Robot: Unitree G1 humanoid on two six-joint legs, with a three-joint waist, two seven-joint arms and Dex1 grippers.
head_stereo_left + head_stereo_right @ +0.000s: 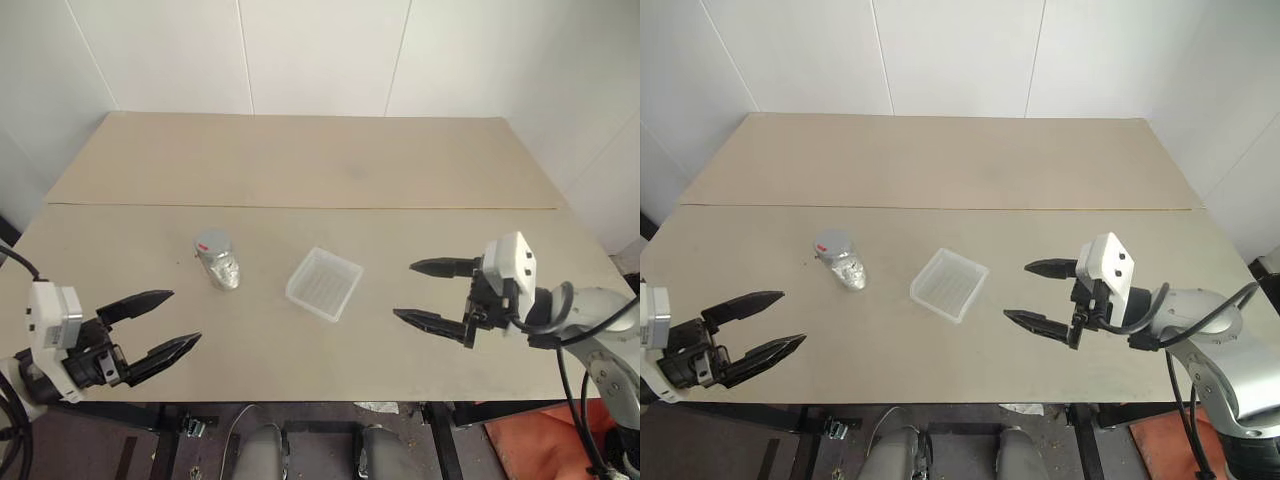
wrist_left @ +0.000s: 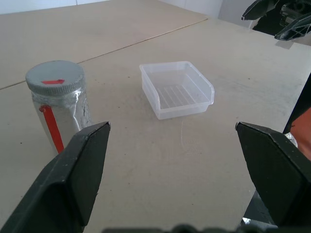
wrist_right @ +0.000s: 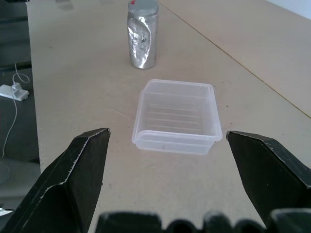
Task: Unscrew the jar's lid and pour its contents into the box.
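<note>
The jar [image 1: 218,262] stands upright on the table [image 1: 300,160], toward the robot's left, with its grey lid [image 2: 54,78] on and a red mark on top and down its side. Just beside it, toward the middle of the table, sits the box [image 1: 324,283], empty as far as the ribbed bottom shows. Whatever the jar holds cannot be made out through its shiny wall.

The left gripper [image 1: 160,332] hangs near the front edge of the table, apart from the jar, fingers spread wide and holding nothing. The right gripper [image 1: 432,293] hangs on the far side of the box from the jar, fingers likewise wide and empty.

Nothing is grasped, so the task looks to be at its very start: the approach to the jar. The next move likely calls for one gripper to clamp the jar's body firmly while the other closes on the lid to twist it off, keeping the jar upright.
</note>
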